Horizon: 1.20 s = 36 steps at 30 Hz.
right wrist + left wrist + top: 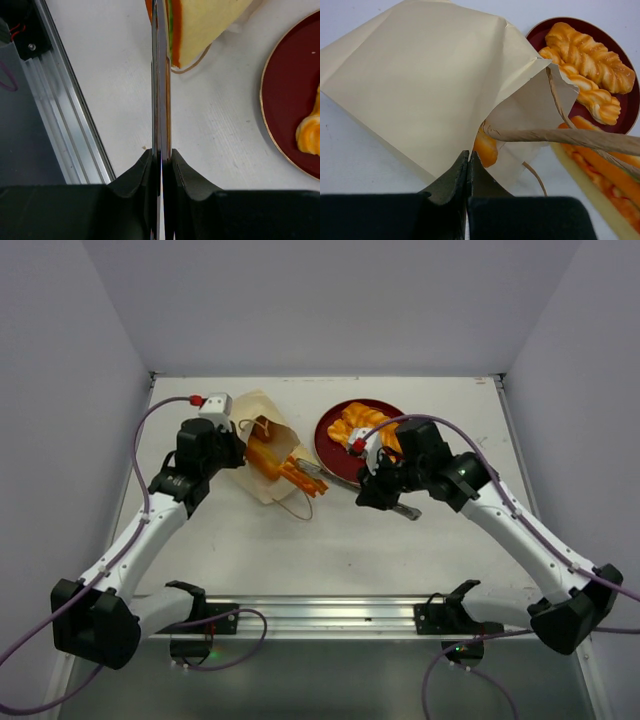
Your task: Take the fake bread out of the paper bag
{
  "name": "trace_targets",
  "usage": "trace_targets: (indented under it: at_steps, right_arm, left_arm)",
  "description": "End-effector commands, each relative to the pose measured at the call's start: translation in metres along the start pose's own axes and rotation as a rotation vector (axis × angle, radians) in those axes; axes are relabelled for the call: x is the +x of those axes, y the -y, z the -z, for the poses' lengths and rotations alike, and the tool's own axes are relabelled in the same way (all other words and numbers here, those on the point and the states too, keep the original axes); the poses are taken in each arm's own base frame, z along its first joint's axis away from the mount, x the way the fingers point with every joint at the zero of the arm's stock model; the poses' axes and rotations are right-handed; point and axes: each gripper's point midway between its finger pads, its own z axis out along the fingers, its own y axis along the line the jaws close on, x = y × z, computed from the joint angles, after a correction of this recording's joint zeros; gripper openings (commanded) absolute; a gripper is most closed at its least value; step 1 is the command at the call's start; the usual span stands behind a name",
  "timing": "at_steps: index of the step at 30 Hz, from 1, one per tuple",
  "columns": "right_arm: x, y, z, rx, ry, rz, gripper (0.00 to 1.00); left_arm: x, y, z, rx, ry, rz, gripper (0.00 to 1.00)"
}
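Mid-job: my left tool point(469, 167) is clenched on the edge of the paper bag point(420, 75), which lies on its side, upper left in the overhead view. My right tool point(161, 155) clamps metal tongs point(160, 75) that reach the sandwich slice point(205, 25) at the bag's mouth (two twists point(590, 55) already sit on the red plate point(290, 110)). Next, I reckon: drag that slice out rightward.

The top external view looks down from above and behind the arms, far enough to show the whole table point(350, 540). The left wrist view looks past the left gripper's fingers point(451, 177), very near the paper bag point(420, 75) at their tips; the right wrist view looks past the right gripper's fingers point(135, 175), high over the table. All three share the red plate point(290, 100), ahead and right of both pairs of tips.
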Motion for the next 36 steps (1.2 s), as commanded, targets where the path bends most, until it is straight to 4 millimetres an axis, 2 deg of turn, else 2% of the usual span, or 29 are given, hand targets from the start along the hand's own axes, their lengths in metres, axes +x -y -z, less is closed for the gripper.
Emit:
trace_targets:
  at_steps: [1,3,8,13,16,20,26,31,36]
  right_arm:
    - [-0.006,0.001,0.031,0.028,0.076,0.044,0.0]
    - [-0.001,0.005,0.044,0.059,0.09,0.035,0.0]
    - [0.006,0.009,0.059,0.12,0.105,0.044,0.0]
    - [0.018,0.039,0.063,0.254,0.062,0.024,0.0]
    - [0.025,0.066,0.055,0.322,0.029,0.007,0.0]
    - [0.032,0.101,0.034,0.385,-0.03,0.028,0.0]
    - [0.046,0.142,0.007,0.464,-0.116,0.073,0.0]
    - [0.054,0.152,-0.008,0.466,-0.155,0.034,0.0]
    - [0.053,0.157,-0.008,0.466,-0.145,-0.001,0.0]
  left_arm:
    - [-0.036,0.0,-0.001,-0.015,0.096,0.019,0.0]
    - [-0.038,0.0,-0.003,-0.016,0.096,0.017,0.0]
    - [-0.039,0.001,-0.006,-0.017,0.093,0.019,0.0]
    - [-0.038,0.001,-0.005,-0.014,0.089,0.016,0.0]
    - [-0.037,0.002,-0.003,-0.007,0.092,0.014,0.0]
    - [-0.035,0.003,0.002,0.001,0.091,0.009,0.0]
    - [-0.03,-0.001,0.011,-0.009,0.087,-0.012,0.0]
    - [-0.024,-0.004,0.016,-0.017,0.083,-0.027,0.0]
    - [-0.026,-0.003,0.02,-0.012,0.086,-0.034,0.0]
